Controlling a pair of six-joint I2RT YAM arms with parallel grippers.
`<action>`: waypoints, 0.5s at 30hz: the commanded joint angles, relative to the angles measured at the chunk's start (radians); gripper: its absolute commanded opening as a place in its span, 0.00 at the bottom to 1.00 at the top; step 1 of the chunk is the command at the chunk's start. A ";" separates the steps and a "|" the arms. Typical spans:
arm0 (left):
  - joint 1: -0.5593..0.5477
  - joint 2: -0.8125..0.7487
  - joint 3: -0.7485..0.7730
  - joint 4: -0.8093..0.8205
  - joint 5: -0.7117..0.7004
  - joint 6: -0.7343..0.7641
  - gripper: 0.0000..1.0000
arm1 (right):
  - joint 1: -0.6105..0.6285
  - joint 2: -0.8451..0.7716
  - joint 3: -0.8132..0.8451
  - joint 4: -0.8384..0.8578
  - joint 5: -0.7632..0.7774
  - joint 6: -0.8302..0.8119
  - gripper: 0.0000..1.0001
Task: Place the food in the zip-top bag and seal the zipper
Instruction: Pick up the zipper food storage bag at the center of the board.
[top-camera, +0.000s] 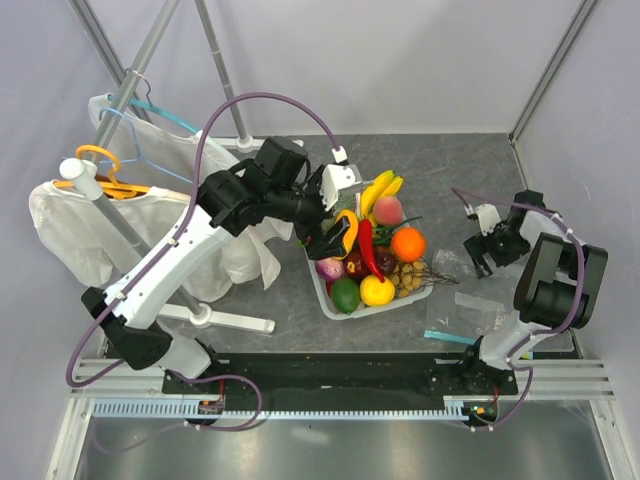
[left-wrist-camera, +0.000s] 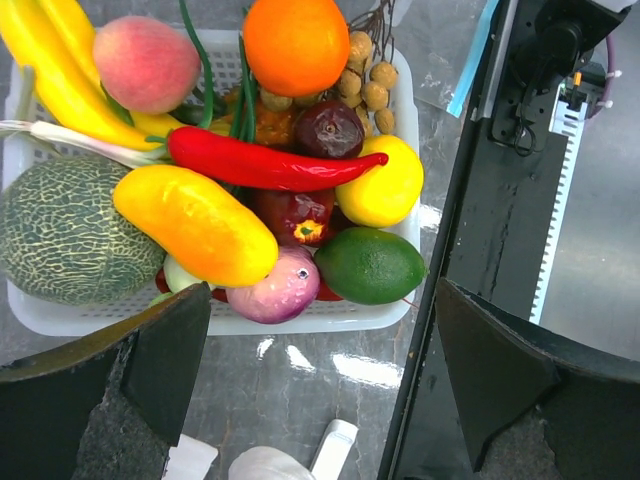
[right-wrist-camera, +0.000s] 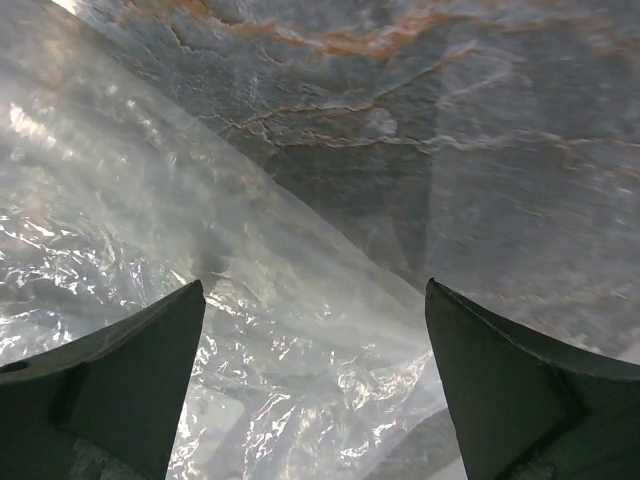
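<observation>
The food lies piled in a white tray (top-camera: 395, 303): an orange (top-camera: 408, 243), a lime (top-camera: 345, 294), a lemon (top-camera: 377, 290), a purple onion (top-camera: 330, 268). My left gripper (top-camera: 335, 238) hangs open and empty over the tray's left side. The left wrist view shows the orange (left-wrist-camera: 296, 42), lime (left-wrist-camera: 370, 265), yellow-orange piece (left-wrist-camera: 195, 222) and onion (left-wrist-camera: 282, 290), with the gripper (left-wrist-camera: 320, 385) above the tray's near rim (left-wrist-camera: 300, 318). The clear zip-top bag (top-camera: 470, 300) lies flat right of the tray, its teal zipper (top-camera: 450, 337) at the near edge. My right gripper (top-camera: 485, 255) is open just above the bag (right-wrist-camera: 250, 350).
A clothes rack with white shirts (top-camera: 80, 225), an orange hanger (top-camera: 100, 165) and a light-blue hanger (top-camera: 150, 120) stands at the left; its base bar (top-camera: 235, 320) lies left of the tray. A black rail (top-camera: 340, 372) runs along the near edge.
</observation>
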 joint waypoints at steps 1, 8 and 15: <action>-0.004 -0.013 -0.024 0.048 0.041 0.032 1.00 | 0.017 0.019 -0.063 0.133 0.016 -0.006 0.97; -0.004 0.027 -0.024 0.092 0.031 -0.013 1.00 | 0.020 0.032 -0.051 0.207 0.004 0.095 0.13; -0.002 0.098 0.008 0.198 -0.042 -0.131 1.00 | -0.032 0.012 0.194 0.093 -0.069 0.127 0.00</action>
